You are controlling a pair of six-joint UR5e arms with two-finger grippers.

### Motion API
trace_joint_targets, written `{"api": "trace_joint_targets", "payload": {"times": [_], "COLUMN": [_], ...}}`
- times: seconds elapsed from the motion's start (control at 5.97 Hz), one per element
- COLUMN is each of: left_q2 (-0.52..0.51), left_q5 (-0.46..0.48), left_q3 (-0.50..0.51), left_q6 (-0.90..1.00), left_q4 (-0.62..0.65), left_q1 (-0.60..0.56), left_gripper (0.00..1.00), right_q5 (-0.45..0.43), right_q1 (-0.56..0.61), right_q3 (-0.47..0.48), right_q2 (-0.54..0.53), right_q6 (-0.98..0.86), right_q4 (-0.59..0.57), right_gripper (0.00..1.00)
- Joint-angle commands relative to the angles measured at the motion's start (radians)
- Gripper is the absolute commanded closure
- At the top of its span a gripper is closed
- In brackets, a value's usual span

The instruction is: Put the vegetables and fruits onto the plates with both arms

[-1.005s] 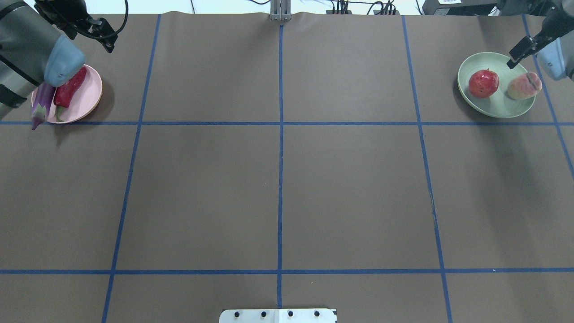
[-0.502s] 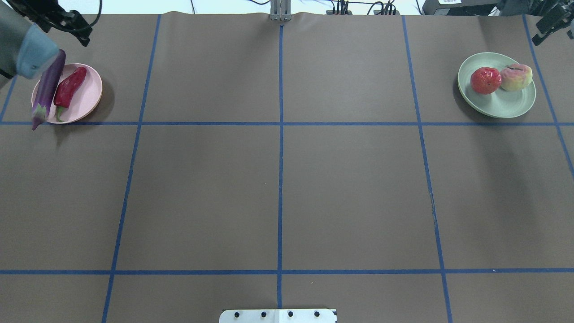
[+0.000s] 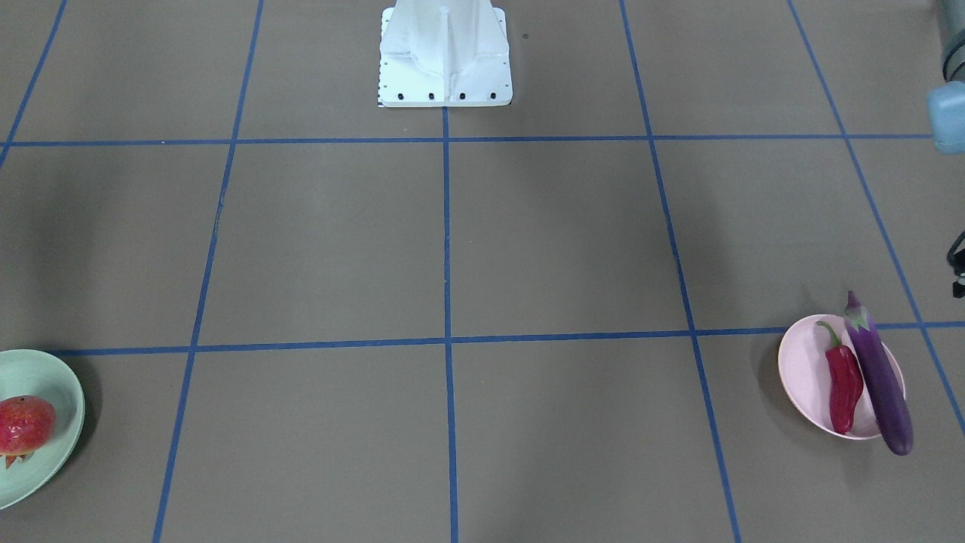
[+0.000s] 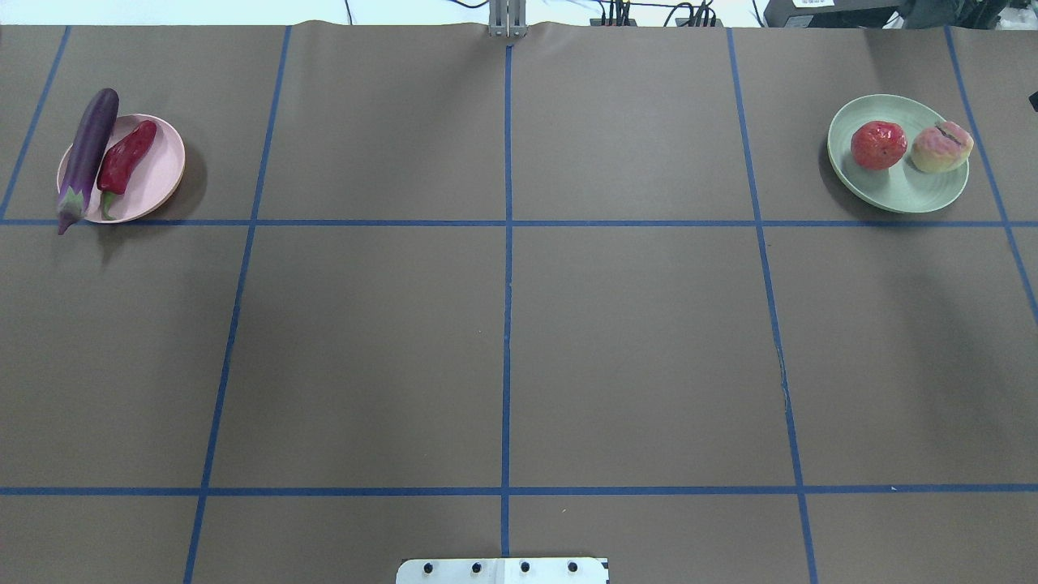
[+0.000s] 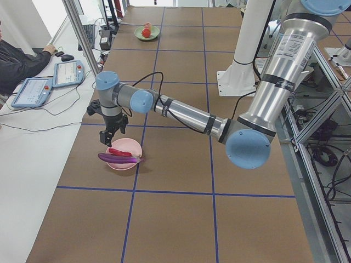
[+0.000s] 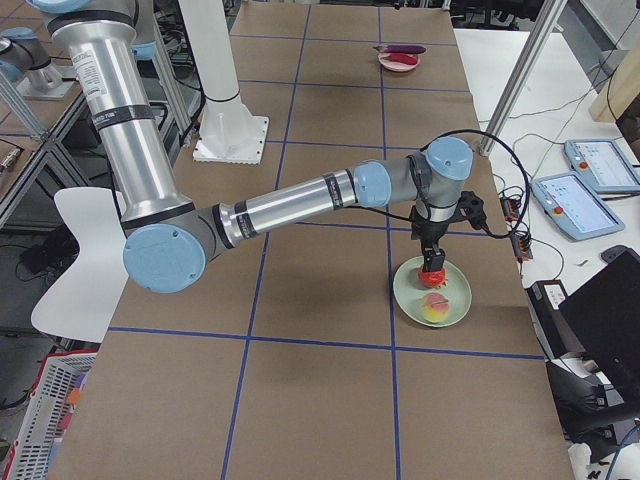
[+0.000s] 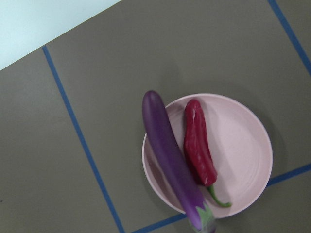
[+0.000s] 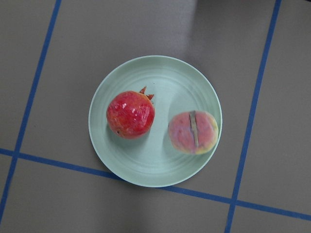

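Note:
The purple eggplant (image 4: 87, 158) lies across the outer rim of the pale pink plate (image 4: 158, 174), with both ends sticking past it. The red chili pepper (image 4: 126, 158) rests beside it on that plate. The wrist view shows the same eggplant (image 7: 170, 160) and chili (image 7: 198, 143). The pomegranate (image 4: 878, 145) and the peach (image 4: 941, 147) sit side by side on the mint green plate (image 4: 900, 191). My left gripper (image 5: 111, 133) hangs high above the pink plate (image 5: 131, 145). My right gripper (image 6: 432, 260) hovers over the green plate (image 6: 455, 295). Both grippers are open.
Blue tape lines divide the brown table into squares. The white robot base (image 3: 445, 53) stands at the robot's edge. A person (image 5: 16, 60) sits by two teach pendants (image 5: 33, 90) beyond the table's far edge. Dark equipment (image 6: 575, 200) lies beside the green plate's end.
Both arms have pulled back out of the overhead view. The peach has shifted slightly and come to rest on the green plate. The eggplant and chili have stayed put.

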Motion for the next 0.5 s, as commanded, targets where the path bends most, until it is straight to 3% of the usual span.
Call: {"api": "trace_joint_targets", "payload": {"times": [0.0, 0.33], "left_q2": [0.125, 0.179], "left_q5": [-0.061, -0.055], "left_q3": [0.0, 0.044], "left_q6": [0.085, 0.087], "left_q4": [-0.04, -0.044], "left_q1": [-0.057, -0.096], "left_gripper": [0.0, 0.0], "right_q5": [0.004, 0.015], "right_q1": [0.005, 0.014], "right_q3": [0.029, 0.024], "right_q2": [-0.082, -0.114], "right_q6": [0.005, 0.008], "right_q4": [-0.001, -0.004], "right_gripper": [0.0, 0.0]}}
